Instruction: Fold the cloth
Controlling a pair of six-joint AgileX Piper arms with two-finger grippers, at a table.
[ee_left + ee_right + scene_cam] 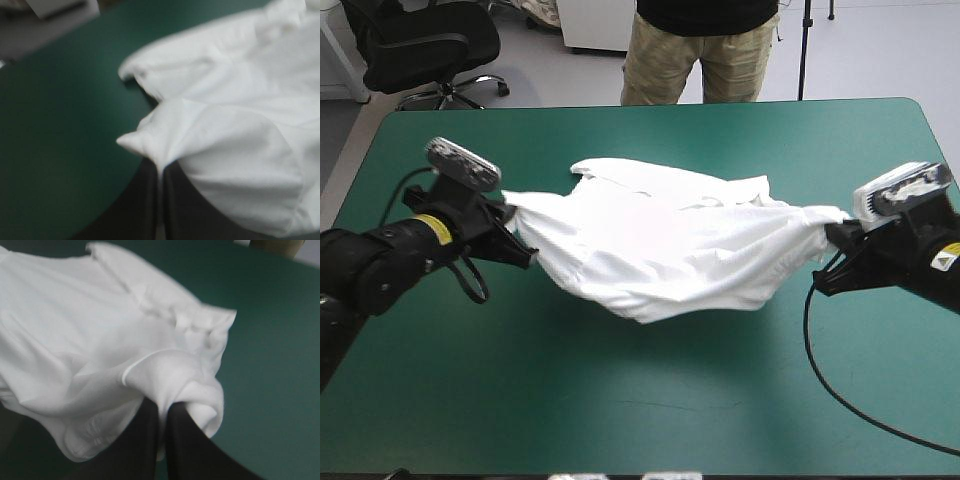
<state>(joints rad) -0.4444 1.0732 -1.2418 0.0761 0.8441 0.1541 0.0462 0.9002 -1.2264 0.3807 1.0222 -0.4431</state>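
The white T-shirt hangs stretched between both arms over the middle of the teal-green table, its lower part sagging onto the cover. My left gripper is shut on the T-shirt at its left end; in the left wrist view the black fingers meet under a pinched peak of the T-shirt. My right gripper is shut on the T-shirt at its right end; in the right wrist view the cloth bunches over the fingertips.
Bare teal-green cover lies in front of the shirt, with more behind it toward the far edge. A person's legs stand just beyond the far edge, not over the table.
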